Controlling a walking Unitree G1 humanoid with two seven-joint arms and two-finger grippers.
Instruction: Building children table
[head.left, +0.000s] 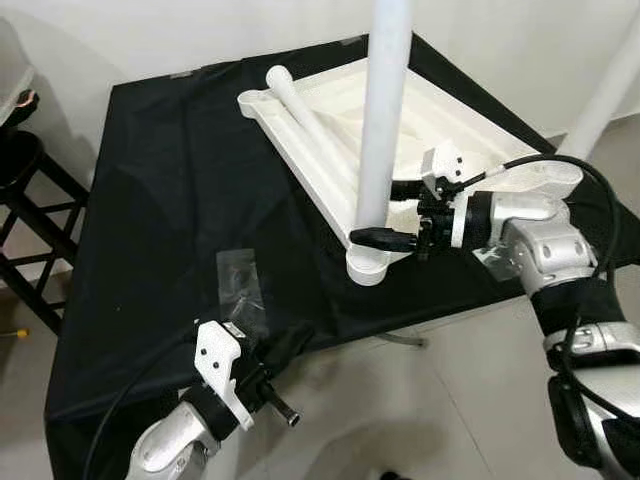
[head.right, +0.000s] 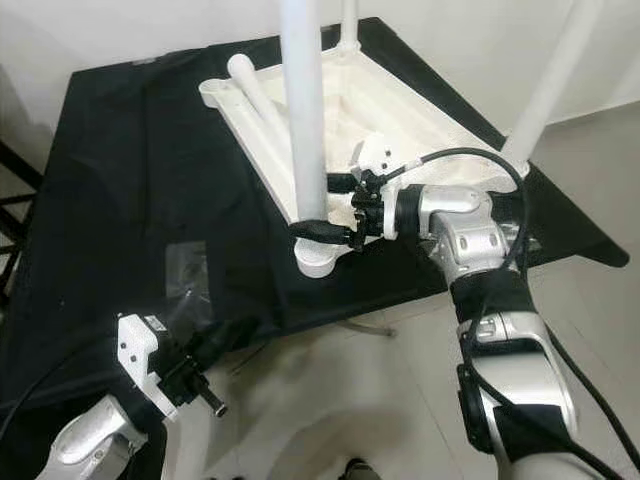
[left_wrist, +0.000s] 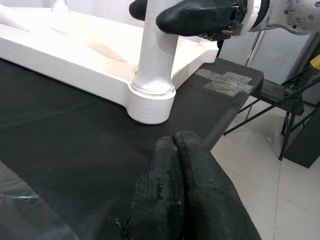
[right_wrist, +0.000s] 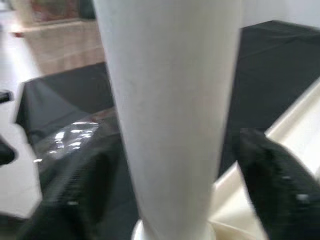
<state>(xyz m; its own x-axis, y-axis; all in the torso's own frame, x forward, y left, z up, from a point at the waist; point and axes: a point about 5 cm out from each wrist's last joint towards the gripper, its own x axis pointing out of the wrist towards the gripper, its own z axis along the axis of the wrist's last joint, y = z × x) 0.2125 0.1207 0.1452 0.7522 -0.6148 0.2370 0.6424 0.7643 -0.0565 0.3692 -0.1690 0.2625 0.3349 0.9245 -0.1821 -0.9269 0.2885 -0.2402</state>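
Leg being seated in the tabletop's near corner socket.
Leg (head.left: 384, 110) is standing upright between the right gripper's open fingers, low down, just above the socket (head.left: 367, 266); tabletop (head.left: 455, 115) is lying inverted. Left gripper (left_wrist: 181, 192), fingers pressed together and empty, is being held clear, facing the socket.

A black cloth (head.left: 170, 200) covers the work table and hangs over its near edge. A clear plastic bag (head.left: 240, 285) lies flat on the cloth near that edge, and strips of clear tape (left_wrist: 225, 81) sit on the cloth at a corner. A black stool (head.left: 25, 200) stands on the pale tiled floor (head.left: 420, 400) just beside the work table on the left, and a white wall (head.left: 150, 35) rises behind.
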